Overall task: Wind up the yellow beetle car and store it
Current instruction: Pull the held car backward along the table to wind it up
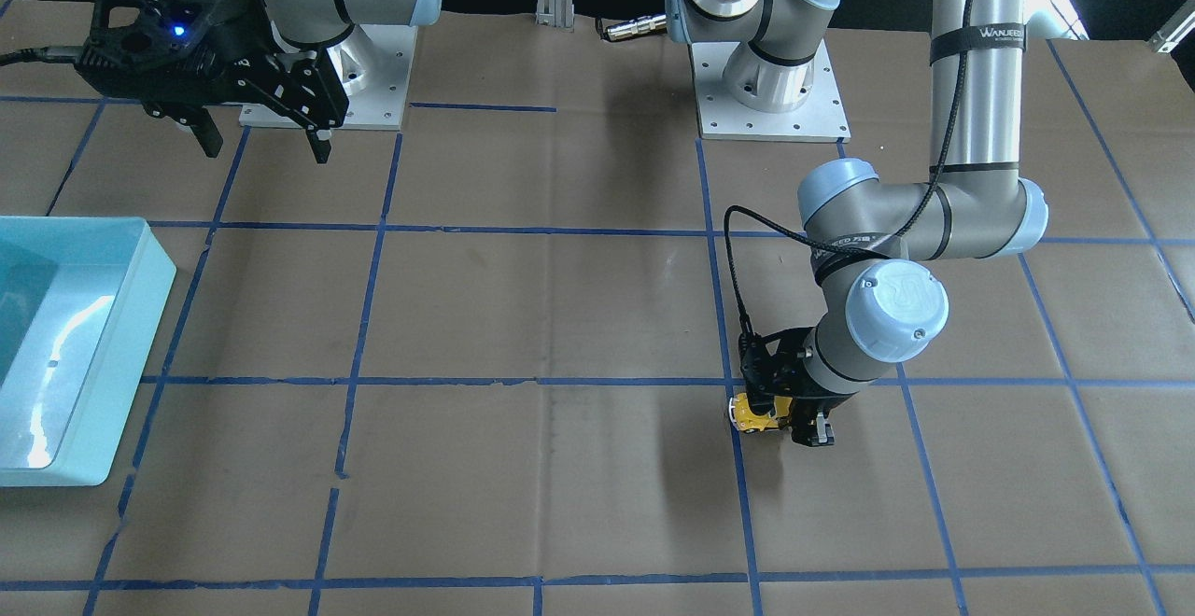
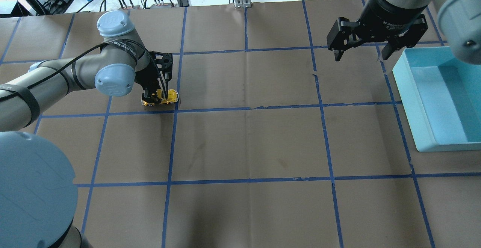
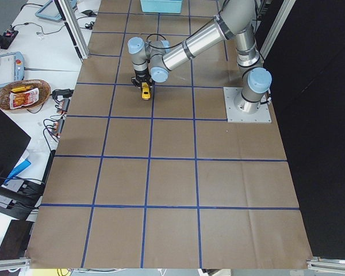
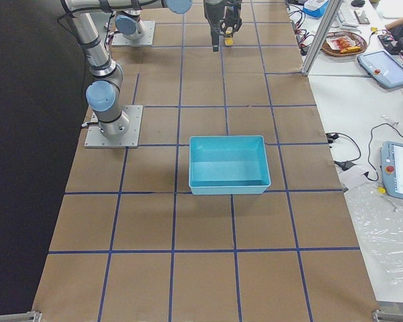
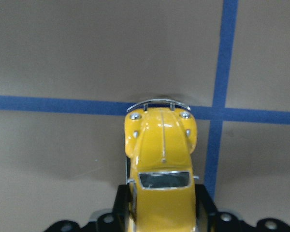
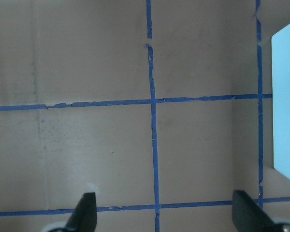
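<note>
Left wrist view has the car (image 5: 162,159) nose-out between my fingers (image 5: 122,205), so my left gripper (image 5: 162,217) is pinched on its flanks around the middle. The car sits low at the paper (image 5: 63,58), with its bumper over a tape (image 5: 48,103) crossing on my left side of the table.

The body is rounded and glossy, and I seem to hold it around its middle. If I press down to load the spring, I judge it could squirt forward out of the pinch. If I drag it across the tape edge, the wheels could skip instead of turning, and the winding would come to little. Once wound, a loose hold would let it run off. The bin (image 2: 413,101) is well apart, over by my right gripper (image 2: 359,54), which hangs spread and empty just beside the bin's near corner. A long carry or a hand-over with the spring loaded is where I would expect to lose it.

I cannot see the wheels, so I cannot tell if they touch the paper. The pad contact is cut off at the bottom of the wrist view. Overhead, my wrist covers part of the car. The right wrist view shows only fingertips and a sliver of the bin.
</note>
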Robot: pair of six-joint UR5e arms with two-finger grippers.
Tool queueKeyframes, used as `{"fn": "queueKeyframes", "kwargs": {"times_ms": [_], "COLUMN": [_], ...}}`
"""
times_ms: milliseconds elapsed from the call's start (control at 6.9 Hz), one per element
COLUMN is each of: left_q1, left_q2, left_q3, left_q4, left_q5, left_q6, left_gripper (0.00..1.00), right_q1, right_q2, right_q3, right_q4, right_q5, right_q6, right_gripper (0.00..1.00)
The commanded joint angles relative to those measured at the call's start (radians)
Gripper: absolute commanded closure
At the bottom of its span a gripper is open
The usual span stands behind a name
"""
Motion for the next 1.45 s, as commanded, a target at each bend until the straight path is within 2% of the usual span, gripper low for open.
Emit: {"fn": "queueKeyframes", "kwargs": {"times_ms": [0,1305], "left_q1": [0.0,0.014], "left_q2": [-0.003,-0.009], "left_q3": [-0.002,-0.019], "left_q4": [0.002,0.036], "left_q5": [-0.004,-0.004], "left_q6": [0.006,0.051], "left_gripper": [1.0,1.0], "right_q1": [0.0,0.0], "right_q2": [-0.001,0.002], "right_q3": [0.0,0.003], "right_q4": [-0.001,-0.002], "right_q5": [0.0,-0.004], "right_q6": [-0.001,-0.004], "right_gripper": [0.01,0.01]}}
